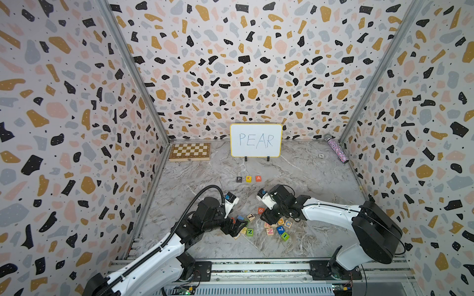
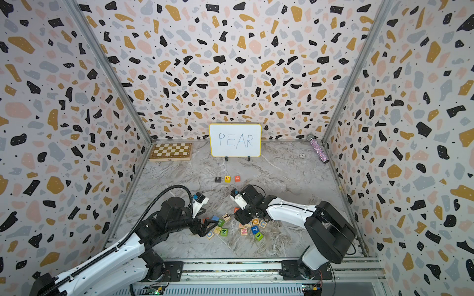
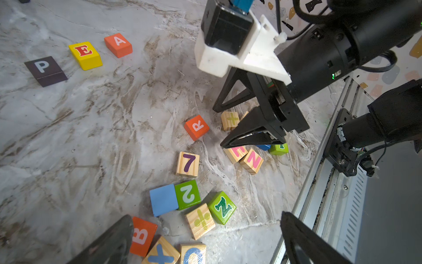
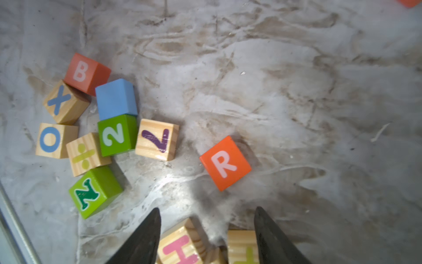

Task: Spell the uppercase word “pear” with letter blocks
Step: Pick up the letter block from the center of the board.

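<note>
Both jaw pairs stand open and empty: the left gripper [image 3: 206,217] above spare blocks [image 3: 187,194], the right gripper [image 4: 207,209] just short of the R block [image 4: 225,163]. Turn to match its skewed faces, grip it, then set it farther out on the free side of the A block [image 1: 258,178], in line with the E block [image 1: 248,178] and P block [image 1: 239,179].

Both top views look from high above the front rail [image 1: 256,266] down and toward the back wall [image 1: 256,77], far enough off to take in the whole table [image 1: 307,174]; the two overlap almost wholly. The left wrist camera sits low and close over the table, facing across the loose blocks [image 3: 187,194] to the right arm [image 3: 331,52]. The right wrist camera looks steeply down from very near, sharing the R block [image 4: 225,163] and those loose blocks with it
</note>
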